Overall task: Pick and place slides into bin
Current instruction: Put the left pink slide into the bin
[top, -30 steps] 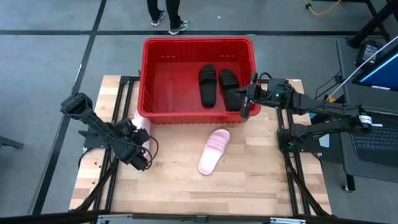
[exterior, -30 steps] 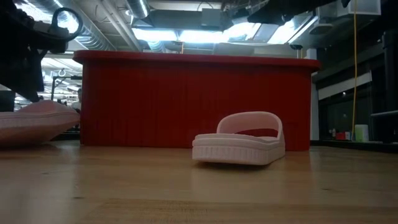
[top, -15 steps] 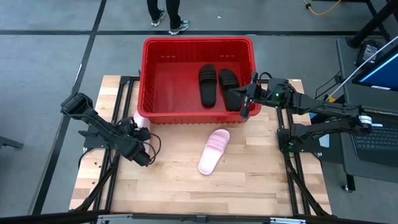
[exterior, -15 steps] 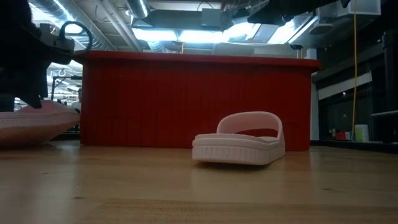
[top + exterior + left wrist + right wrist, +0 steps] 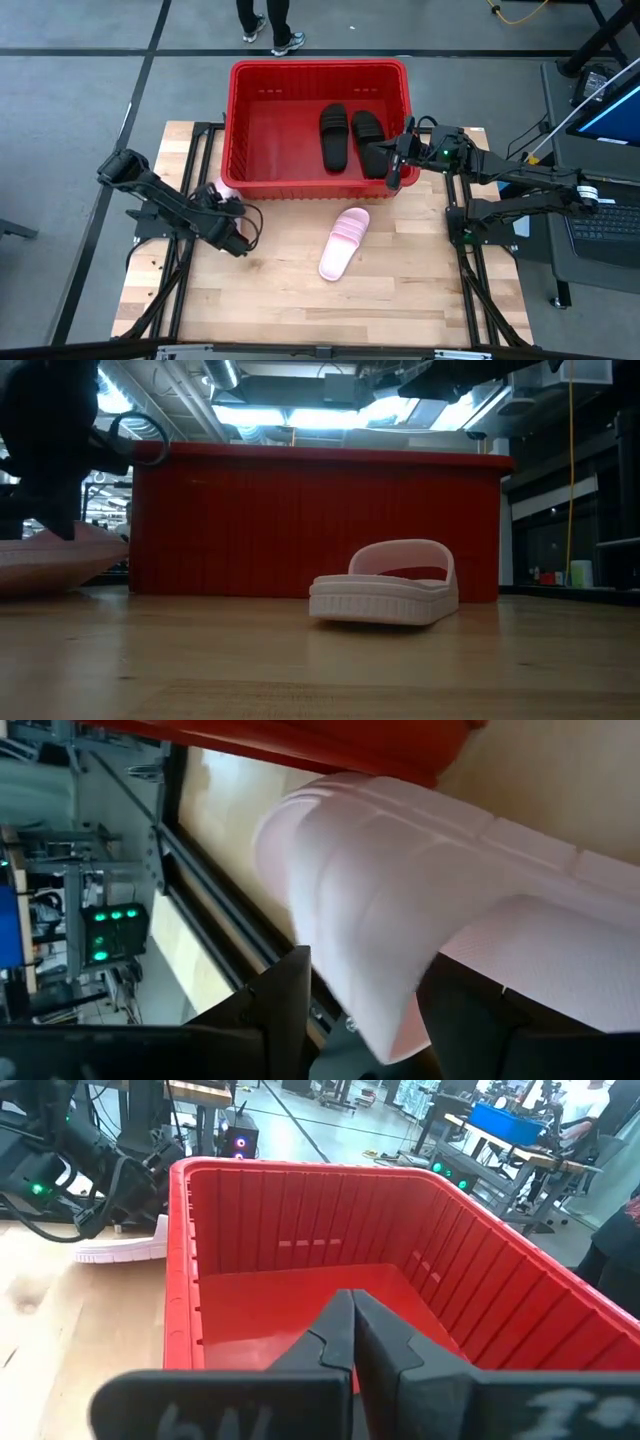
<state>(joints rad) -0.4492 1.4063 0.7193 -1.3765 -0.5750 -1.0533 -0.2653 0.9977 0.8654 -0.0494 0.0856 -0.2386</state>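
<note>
From overhead you look straight down on the whole tabletop (image 5: 400, 300). The low camera sits at tabletop height, facing level across it to the bin (image 5: 315, 525). Your left wrist camera is pressed close to a pink slide (image 5: 400, 890); the right wrist camera looks into that same bin.

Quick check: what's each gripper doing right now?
Left gripper: open, straddling the pink slide, not closed on it.
Right gripper: shut, empty, over the bin.
</note>
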